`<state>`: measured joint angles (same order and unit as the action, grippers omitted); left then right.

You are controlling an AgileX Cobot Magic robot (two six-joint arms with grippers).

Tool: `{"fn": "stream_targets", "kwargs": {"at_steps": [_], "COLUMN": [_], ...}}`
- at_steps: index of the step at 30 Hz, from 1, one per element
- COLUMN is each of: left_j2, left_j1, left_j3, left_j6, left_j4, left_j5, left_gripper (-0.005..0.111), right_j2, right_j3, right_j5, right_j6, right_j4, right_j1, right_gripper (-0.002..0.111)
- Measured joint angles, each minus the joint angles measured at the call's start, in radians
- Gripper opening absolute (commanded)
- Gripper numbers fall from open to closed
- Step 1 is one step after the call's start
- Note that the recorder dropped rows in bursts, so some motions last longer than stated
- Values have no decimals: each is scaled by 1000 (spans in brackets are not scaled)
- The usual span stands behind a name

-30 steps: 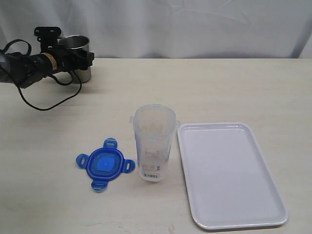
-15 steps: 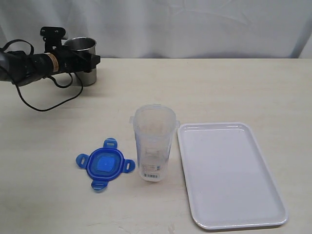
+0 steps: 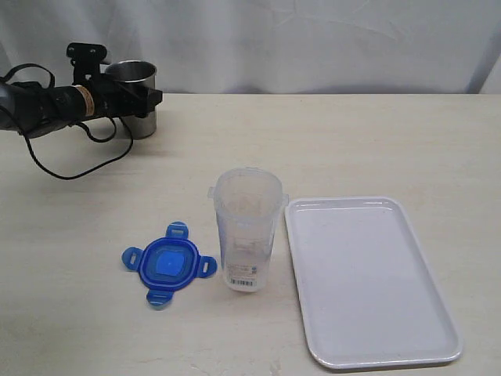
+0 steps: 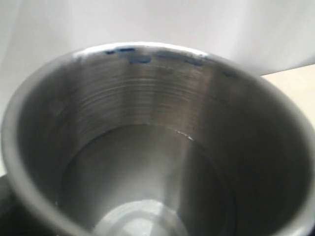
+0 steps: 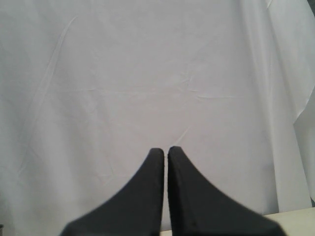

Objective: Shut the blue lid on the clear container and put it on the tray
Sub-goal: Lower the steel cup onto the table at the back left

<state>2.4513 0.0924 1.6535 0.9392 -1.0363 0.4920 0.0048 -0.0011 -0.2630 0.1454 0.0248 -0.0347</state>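
Here, the pale table (image 3: 352,141) carries everything in the task. The tray (image 3: 368,282), white and low-rimmed, lies at the right and holds nothing. The clear container (image 3: 246,227) stands upright just beside the tray's left rim, mouth open and barcode label low on its side. The blue lid (image 3: 167,265) lies flat on the table near the container's left, apart from it, with its four flaps splayed outward. The steel cup (image 3: 139,125) stands at the far left corner, well apart from all three. The left tool (image 3: 137,90) sits at this cup with its jaws spread wide to either side of the wall, apparently grasping it, and its wrist camera looks at a slant into the bare metal interior. The right tool (image 5: 166,150) is clenched on nothing, faces the white backdrop, and is absent from the exterior view. The lid is not yet on, so the closing step has not begun. To do it well, the left tool should probably set the cup free first, then take the lid by its edges rather than by a loose flap. The lid should be held level and squared to the rounded-square mouth. The container is tall and narrow and looks easy to tip, so steadying it with the right tool while pressing would be prudent.
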Motion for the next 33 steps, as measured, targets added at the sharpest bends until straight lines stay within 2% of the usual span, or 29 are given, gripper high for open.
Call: {"fn": "stream_targets", "kwargs": {"at_steps": [6,9,17,33], "left_j2": [-5,-9,-26,-26], "left_j1": [0,0,-12,-12], "left_j3": [0,0,0,0], "left_j6": [55,107,138,151], "left_j4": [-15,-43,-118,-122], "left_j5": [0,2,2,2], "left_gripper": [80,85,85,85], "right_j2": [0,0,0,0], "right_j3": [0,0,0,0], "right_j5": [0,0,0,0], "right_j6": [0,0,0,0], "right_j4": [0,0,0,0], "right_j1": [0,0,0,0], "right_gripper": [4,4,4,4]}}
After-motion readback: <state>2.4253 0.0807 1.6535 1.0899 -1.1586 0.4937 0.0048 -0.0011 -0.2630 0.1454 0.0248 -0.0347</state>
